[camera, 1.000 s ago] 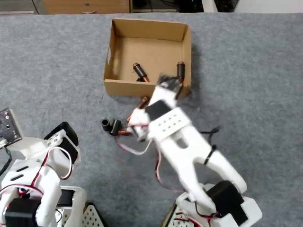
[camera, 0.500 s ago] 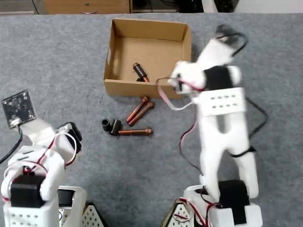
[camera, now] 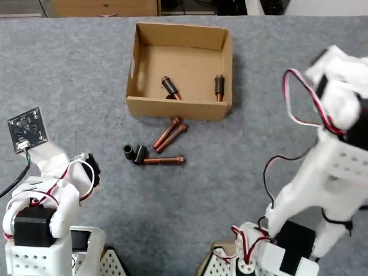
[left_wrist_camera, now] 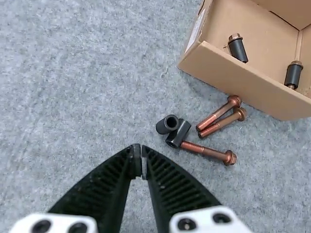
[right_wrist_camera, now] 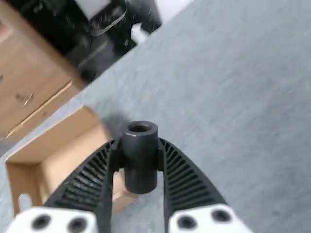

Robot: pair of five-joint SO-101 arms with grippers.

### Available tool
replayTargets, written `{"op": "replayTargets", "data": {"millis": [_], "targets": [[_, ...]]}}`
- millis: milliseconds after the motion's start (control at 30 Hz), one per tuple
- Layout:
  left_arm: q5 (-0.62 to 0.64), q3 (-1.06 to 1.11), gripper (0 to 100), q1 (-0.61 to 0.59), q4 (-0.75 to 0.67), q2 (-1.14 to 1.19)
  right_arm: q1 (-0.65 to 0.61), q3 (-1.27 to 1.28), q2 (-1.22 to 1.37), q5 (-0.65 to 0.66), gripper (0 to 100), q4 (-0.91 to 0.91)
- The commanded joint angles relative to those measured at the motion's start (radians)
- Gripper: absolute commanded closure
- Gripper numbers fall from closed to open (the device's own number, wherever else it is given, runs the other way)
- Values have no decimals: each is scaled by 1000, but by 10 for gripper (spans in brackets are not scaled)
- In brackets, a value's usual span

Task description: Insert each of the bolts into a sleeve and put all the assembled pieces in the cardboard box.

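**Grey fabric tabletop with wooden furniture behind**

The tabletop (camera: 69, 69) is covered edge to edge in a grey, carpet-like fabric with a fine speckled weave. The light on it is even and throws only soft, short shadows. In the high view a light wooden cabinet (camera: 103, 7) runs along the far edge. Beside the cabinet lies a dark recess (camera: 195, 6), and a pale surface (camera: 322, 6) sits at the far corner. In the right wrist view the same warm wood stands beyond the grey fabric. Next to it is a shadowed space holding blurred dark shapes and a small white patch (right_wrist_camera: 138, 34).
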Motion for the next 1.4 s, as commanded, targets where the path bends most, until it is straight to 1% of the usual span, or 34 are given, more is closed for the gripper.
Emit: {"op": "replayTargets", "data": {"millis": [0, 100, 200, 267, 367, 500, 633, 767, 900, 1000, 1167, 1267, 1367], "targets": [[-8, -9, 982, 9, 3, 12, 44, -125, -44, 72, 997, 43], [-41, -23, 982, 35, 28, 65, 45, -185, -44, 175, 997, 80], [-60, -107, 982, 129, 126, 193, 47, -211, -47, 250, 997, 95], [-63, -189, 982, 170, 166, 303, 48, -211, -61, 284, 997, 92], [-74, -302, 982, 213, 192, 467, 48, -209, -90, 313, 997, 94], [-184, -436, 982, 296, 229, 647, 48, -180, -117, 321, 997, 95], [-290, -554, 982, 351, 235, 768, 65, -64, -136, 322, 997, 87], [-437, -638, 982, 393, 235, 837, 166, 31, -142, 325, 997, 37], [-614, -666, 982, 419, 235, 886, 225, 102, -142, 390, 997, -9], [-790, -667, 982, 427, 235, 917, 251, 157, -151, 399, 997, -12], [-1134, -672, 982, 428, 229, 955, 280, 217, -157, 399, 997, -14], [-1286, -672, 982, 430, 227, 974, 283, 232, -157, 399, 997, -14], [-1442, -672, 982, 463, 227, 997, 283, 234, -157, 399, 997, -14]]}}
